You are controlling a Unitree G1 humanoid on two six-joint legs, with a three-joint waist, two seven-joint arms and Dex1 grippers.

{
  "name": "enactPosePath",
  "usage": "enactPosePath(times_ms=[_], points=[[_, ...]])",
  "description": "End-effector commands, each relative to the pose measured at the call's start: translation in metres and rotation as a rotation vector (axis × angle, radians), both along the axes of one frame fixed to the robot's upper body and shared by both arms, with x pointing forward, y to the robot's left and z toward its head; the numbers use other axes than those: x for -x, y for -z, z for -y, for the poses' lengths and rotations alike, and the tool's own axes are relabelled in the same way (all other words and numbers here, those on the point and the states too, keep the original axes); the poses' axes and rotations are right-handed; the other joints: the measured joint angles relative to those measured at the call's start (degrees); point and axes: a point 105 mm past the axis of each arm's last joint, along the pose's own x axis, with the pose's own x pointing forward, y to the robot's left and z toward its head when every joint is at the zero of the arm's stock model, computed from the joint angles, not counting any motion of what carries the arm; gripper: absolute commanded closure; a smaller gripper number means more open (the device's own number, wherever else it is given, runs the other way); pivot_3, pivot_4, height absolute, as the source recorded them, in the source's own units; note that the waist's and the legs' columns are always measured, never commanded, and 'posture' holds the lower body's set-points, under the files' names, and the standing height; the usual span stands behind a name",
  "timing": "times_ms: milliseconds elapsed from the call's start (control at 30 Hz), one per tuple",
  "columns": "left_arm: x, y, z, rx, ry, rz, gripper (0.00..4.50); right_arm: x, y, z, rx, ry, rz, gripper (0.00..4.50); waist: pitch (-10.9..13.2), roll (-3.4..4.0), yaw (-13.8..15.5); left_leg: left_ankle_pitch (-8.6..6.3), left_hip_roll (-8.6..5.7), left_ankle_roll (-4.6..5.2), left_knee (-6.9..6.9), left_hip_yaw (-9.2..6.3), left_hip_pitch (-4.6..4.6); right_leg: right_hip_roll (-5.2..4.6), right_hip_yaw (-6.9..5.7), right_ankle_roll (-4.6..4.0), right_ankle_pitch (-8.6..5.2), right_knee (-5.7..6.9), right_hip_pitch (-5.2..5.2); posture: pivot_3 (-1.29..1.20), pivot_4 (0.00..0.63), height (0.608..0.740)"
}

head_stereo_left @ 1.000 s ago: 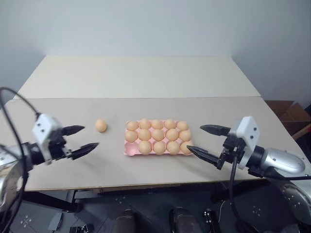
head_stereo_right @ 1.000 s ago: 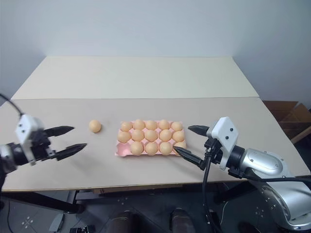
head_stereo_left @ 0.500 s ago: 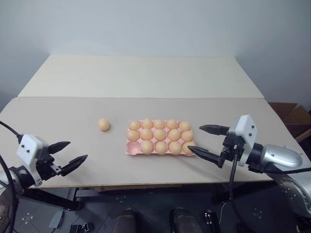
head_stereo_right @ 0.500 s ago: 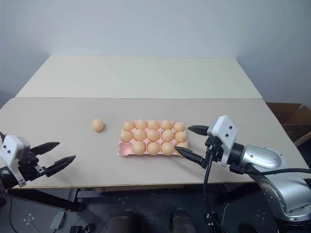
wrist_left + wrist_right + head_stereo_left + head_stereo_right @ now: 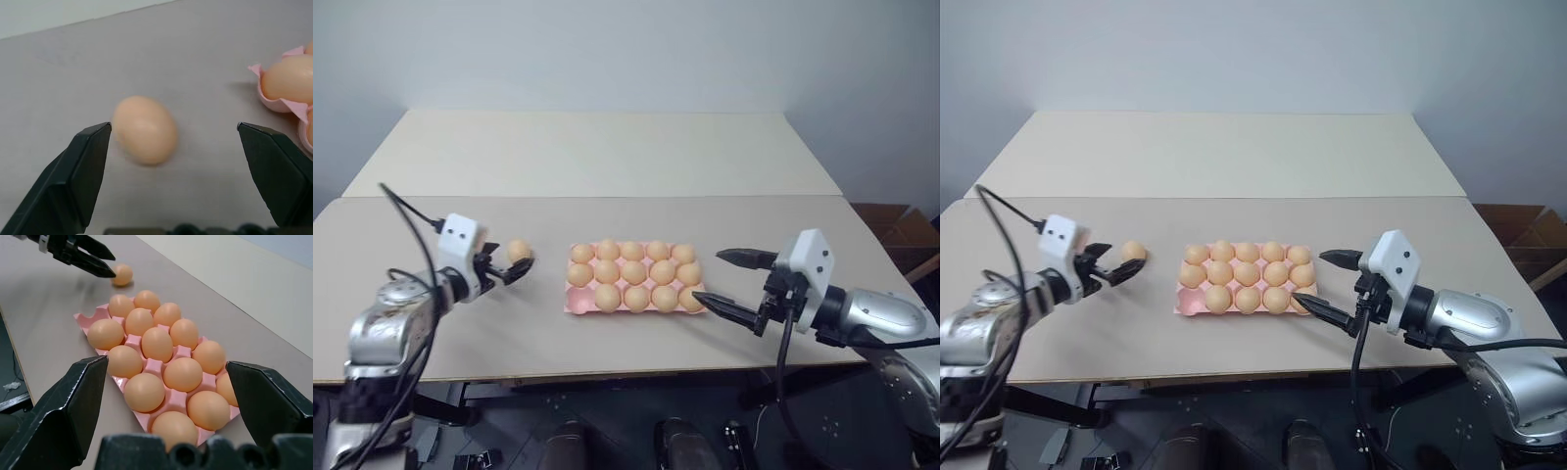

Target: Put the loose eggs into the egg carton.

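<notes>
We judge the task nearly done, with one egg left to move. The egg carton [image 5: 572, 305] lies in the middle of the worktop [image 5: 460, 323], and almost all of its cups are filled.

Counting by rows, we find five eggs in the far row, five in the middle row and four in the near row. That makes fourteen eggs seated. The one bare cup is at the carton's near left corner, where the pink moulding shows with nothing in it.

We count one loose egg [image 5: 517, 251], lying on the worktop just left of the carton and level with its far row. There is one carton, and we see no other loose eggs.

The left tool [image 5: 174, 128] stands wide, with its two black fingers on either side of that egg. In the left wrist view one finger [image 5: 83, 166] sits just beside the shell, and the other is well apart from it, towards the carton. We cannot tell whether the nearer finger touches the egg. The tool does not hold it.

The right tool [image 5: 706, 275] is also wide and holds nothing. It hangs at the carton's near right corner.

In our judgement, what is left is to close on this egg, carry it across and set it in the near left cup.
</notes>
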Motion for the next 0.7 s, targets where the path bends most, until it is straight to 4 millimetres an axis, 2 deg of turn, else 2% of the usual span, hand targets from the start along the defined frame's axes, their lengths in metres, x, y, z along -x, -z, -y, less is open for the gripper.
enactPosePath(times_ms=[33, 233, 333, 500, 567, 700], points=[[-0.014, -0.002, -0.005, -0.03, -0.102, -0.009, 0.01, 0.004, -0.014, -0.001, 0.003, -0.003, 0.073, 0.0, 0.0, 0.0, -0.02, 0.0, 0.0, 0.0, 0.01, -0.03, 0.02, 0.0, -0.01, 0.0, 0.0, 0.02, 0.03, 0.0, 0.15, 0.74], [-0.024, 0.004, 0.003, 0.008, -0.141, -0.041, 0.01, 0.006, -0.015, 0.0, 0.0, 0.009, 0.081, 0.0, 0.0, 0.0, -0.06, 0.0, -0.02, 0.0, 0.03, -0.03, 0.02, -0.03, 0.01, 0.04, 0.02, 0.02, 0.03, 0.0, 0.15, 0.74], [-0.027, 0.006, 0.01, 0.021, -0.127, -0.061, 0.61, 0.008, -0.015, -0.001, -0.004, 0.009, 0.082, 0.0, 0.0, 0.0, 0.07, 0.0, -0.03, 0.0, 0.03, -0.02, 0.01, -0.03, 0.01, 0.04, 0.02, 0.01, 0.04, 0.0, 0.15, 0.74], [-0.03, 0.004, 0.015, 0.02, -0.115, -0.052, 2.23, 0.008, -0.014, -0.001, -0.008, 0.014, 0.084, 0.0, 0.0, 0.0, 0.14, 0.0, -0.03, 0.0, 0.03, -0.02, 0.02, -0.04, 0.02, 0.04, 0.02, 0.01, 0.04, 0.0, 0.15, 0.74], [-0.029, 0.001, 0.016, 0.004, -0.102, -0.035, 2.72, 0.008, -0.014, -0.001, -0.008, 0.018, 0.085, 0.0, 0.0, 0.0, 0.15, 0.0, -0.03, 0.0, 0.03, -0.02, 0.02, -0.04, 0.01, 0.04, 0.03, 0.02, 0.04, 0.0, 0.15, 0.74], [-0.02, -0.016, 0.023, -0.061, 0.015, 0.046, 2.82, 0.009, -0.014, 0.0, -0.008, 0.027, 0.086, 0.0, 0.0, 0.0, 0.09, 0.0, -0.03, 0.0, 0.04, -0.02, 0.0, -0.04, 0.01, 0.03, 0.03, 0.01, 0.03, 0.0, 0.15, 0.74]])
